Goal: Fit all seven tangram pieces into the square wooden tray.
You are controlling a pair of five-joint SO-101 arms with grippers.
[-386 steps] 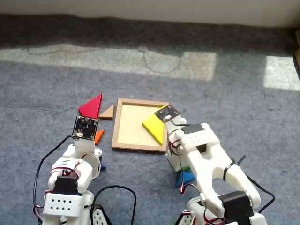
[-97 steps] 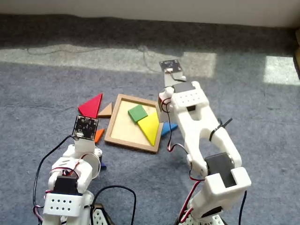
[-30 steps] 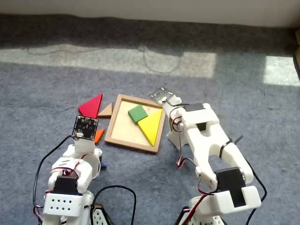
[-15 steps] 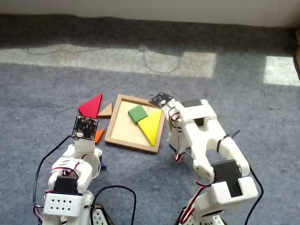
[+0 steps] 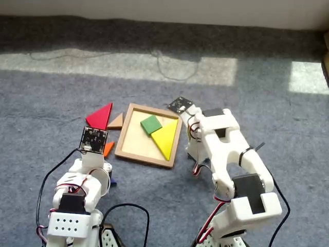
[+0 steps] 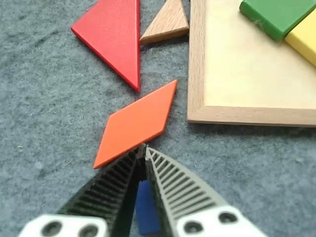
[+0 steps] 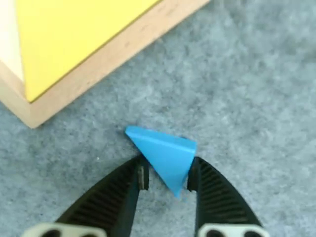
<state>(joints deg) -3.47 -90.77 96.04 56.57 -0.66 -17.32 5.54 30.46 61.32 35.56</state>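
The square wooden tray (image 5: 124, 140) lies between the arms and holds a green square (image 5: 151, 124) and a yellow triangle (image 5: 165, 139). Left of it on the carpet lie a red triangle (image 5: 101, 116), a small wooden triangle (image 5: 117, 122) and an orange parallelogram (image 6: 136, 123). My left gripper (image 6: 143, 149) is shut, its tips at the parallelogram's near edge, with a dark blue piece (image 6: 145, 207) under its fingers. My right gripper (image 7: 167, 177) is down on the carpet beside the tray's right rim (image 7: 106, 57), closing on a light blue triangle (image 7: 165, 150).
Grey carpet covers the floor, with a sunlit band and a thin cable (image 5: 169, 69) beyond the tray. The right arm (image 5: 226, 149) stands over the carpet right of the tray. Open carpet lies in front of the tray.
The right arm came down from beyond the tray to its right rim, covering the blue triangle there, and barely shifted in the last second. The left arm has not moved.
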